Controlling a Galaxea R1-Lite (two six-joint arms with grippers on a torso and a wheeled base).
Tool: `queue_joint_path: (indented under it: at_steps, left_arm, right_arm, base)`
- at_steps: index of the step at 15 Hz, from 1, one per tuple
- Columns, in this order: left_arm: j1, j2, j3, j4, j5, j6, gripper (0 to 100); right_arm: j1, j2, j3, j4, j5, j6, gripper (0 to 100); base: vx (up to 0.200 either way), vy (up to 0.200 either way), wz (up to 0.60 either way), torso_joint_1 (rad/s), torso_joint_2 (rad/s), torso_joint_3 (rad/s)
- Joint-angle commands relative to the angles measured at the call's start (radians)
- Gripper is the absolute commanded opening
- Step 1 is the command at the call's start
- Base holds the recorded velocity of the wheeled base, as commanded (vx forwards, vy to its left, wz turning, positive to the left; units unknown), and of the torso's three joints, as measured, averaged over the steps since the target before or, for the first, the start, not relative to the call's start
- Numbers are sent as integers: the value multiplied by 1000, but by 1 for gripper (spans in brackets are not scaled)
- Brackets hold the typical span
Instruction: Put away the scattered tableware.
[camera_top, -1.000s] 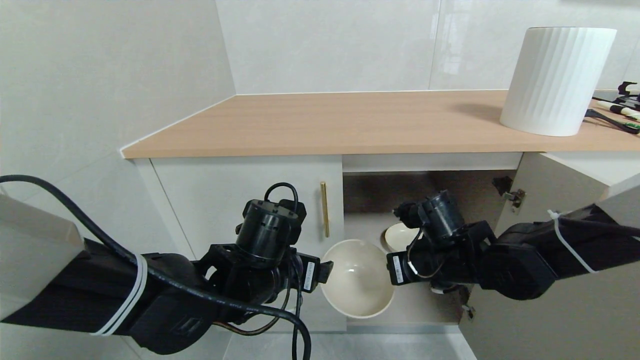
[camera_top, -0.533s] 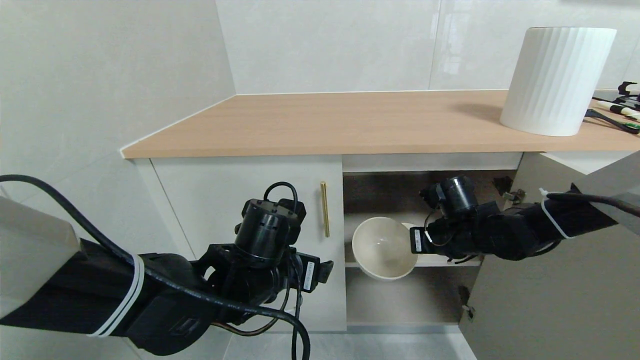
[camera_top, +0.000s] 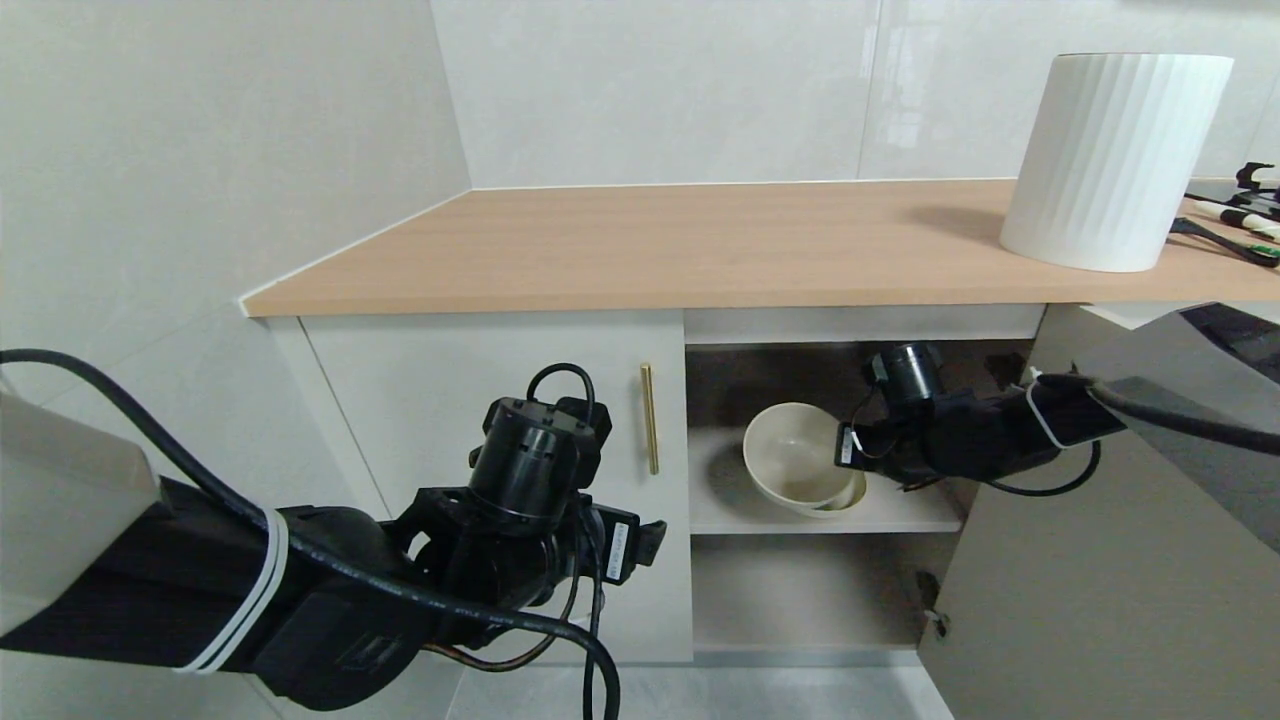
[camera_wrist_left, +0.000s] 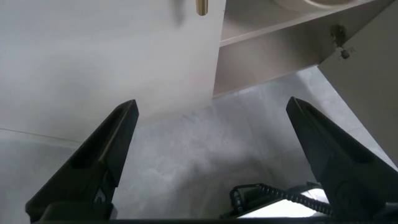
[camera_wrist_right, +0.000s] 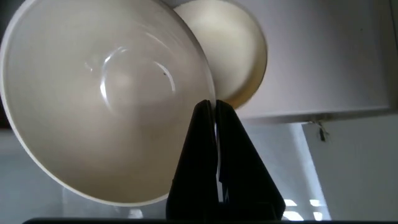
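- The bowl (camera_top: 797, 458) is inside the open cupboard, above the middle shelf (camera_top: 720, 500). It is tilted, with its mouth turned out toward the room.
- A second dish (camera_wrist_right: 239, 56) lies on the shelf just behind and under the bowl. I cannot tell whether the two touch.
- The right gripper (camera_wrist_right: 216, 111) has its fingers pressed together on the bowl's rim, one inside and one outside.
- The bowl hangs to the left of that gripper. Nesting it would likely mean levelling it over the dish, then letting go.
- The left gripper (camera_wrist_left: 211, 109) is spread wide and holds nothing. It hangs low over the floor in front of the closed door (camera_top: 480, 400), well apart from the bowl, so the right arm is the nearer.
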Motion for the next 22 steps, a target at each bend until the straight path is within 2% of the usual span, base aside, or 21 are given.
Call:
queue_joint_path:
  at_steps: [1,11,22]
  left_arm:
    - [0,6,0,0,0,-1,100]
    - [0,9,2,0,0,-4,100]
    - [0,12,3,0,0,-5,100]
  right_arm:
    - [-13,68,-53,1,-2,14,0]
    - [-61,119,-148,40,-32,59,0]
    - [-70,153,-156,56,-54,59,0]
  base:
    - [0,0,0,0,0,0]
    - [0,0,0,0,0,0]
    - [0,0,0,0,0,0]
